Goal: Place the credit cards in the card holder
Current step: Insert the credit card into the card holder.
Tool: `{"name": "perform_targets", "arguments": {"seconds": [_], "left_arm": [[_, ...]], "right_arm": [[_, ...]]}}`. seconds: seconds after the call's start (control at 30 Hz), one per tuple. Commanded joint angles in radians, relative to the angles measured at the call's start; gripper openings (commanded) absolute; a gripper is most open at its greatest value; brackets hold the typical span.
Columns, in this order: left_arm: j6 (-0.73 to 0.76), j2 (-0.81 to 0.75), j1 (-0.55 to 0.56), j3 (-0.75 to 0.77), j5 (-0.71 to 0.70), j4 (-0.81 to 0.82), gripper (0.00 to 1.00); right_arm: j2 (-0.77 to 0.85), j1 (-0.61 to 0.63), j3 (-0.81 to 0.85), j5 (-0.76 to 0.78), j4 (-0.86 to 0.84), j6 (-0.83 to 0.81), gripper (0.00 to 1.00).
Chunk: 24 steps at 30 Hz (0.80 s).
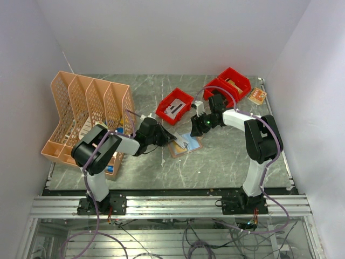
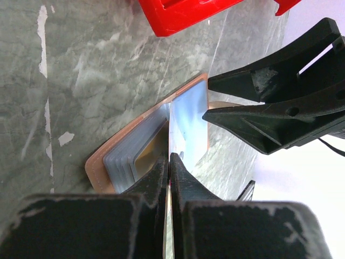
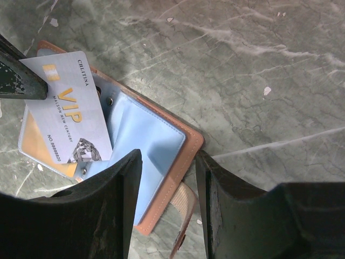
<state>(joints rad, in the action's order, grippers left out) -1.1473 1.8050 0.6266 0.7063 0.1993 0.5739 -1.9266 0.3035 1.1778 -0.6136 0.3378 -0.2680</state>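
Observation:
The tan card holder (image 1: 173, 149) lies open on the marble table, between the two grippers. Its grey pockets (image 2: 125, 156) and light blue inner panel (image 3: 148, 143) face up. A whitish-grey credit card (image 3: 67, 110) with gold "VIP" lettering stands tilted over the pocket side. My left gripper (image 2: 169, 157) is shut on that card's edge (image 2: 170, 127). My right gripper (image 3: 168, 162) is open and straddles the holder's tan rim (image 3: 186, 148), one finger over the blue panel and the other just outside the edge. A gold patch (image 2: 149, 147) shows inside the pockets.
A peach mesh file rack (image 1: 86, 108) stands at the left. One red bin (image 1: 175, 105) sits just behind the holder with a flat white and dark item inside. Two more red bins (image 1: 234, 83) and a small orange patterned piece (image 1: 257, 96) lie at the back right.

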Motion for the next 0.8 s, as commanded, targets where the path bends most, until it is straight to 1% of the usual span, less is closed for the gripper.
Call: {"name": "perform_targets", "arguments": {"seconds": [0.0,0.23,0.43,0.5,0.63,0.77], "left_arm": [[-0.019,0.016,0.008,-0.02,-0.008,0.043,0.07],[0.015,0.038,0.008,0.011,0.044,0.043,0.07],[0.127,-0.037,0.005,0.04,0.009,-0.138,0.07],[0.145,-0.043,0.0,0.046,0.015,-0.164,0.07],[0.137,0.008,-0.004,0.067,0.072,-0.132,0.07],[0.115,0.05,-0.004,0.079,0.091,-0.085,0.07]], "right_arm": [[-0.018,0.011,-0.007,0.009,0.026,-0.002,0.45],[-0.016,0.012,-0.007,0.007,0.027,-0.001,0.45],[-0.02,0.012,-0.006,0.004,0.027,-0.002,0.45],[-0.019,0.012,-0.006,0.002,0.028,-0.003,0.45],[-0.018,0.011,-0.006,0.004,0.027,-0.002,0.45],[-0.017,0.012,-0.006,0.004,0.029,-0.003,0.45]]}}
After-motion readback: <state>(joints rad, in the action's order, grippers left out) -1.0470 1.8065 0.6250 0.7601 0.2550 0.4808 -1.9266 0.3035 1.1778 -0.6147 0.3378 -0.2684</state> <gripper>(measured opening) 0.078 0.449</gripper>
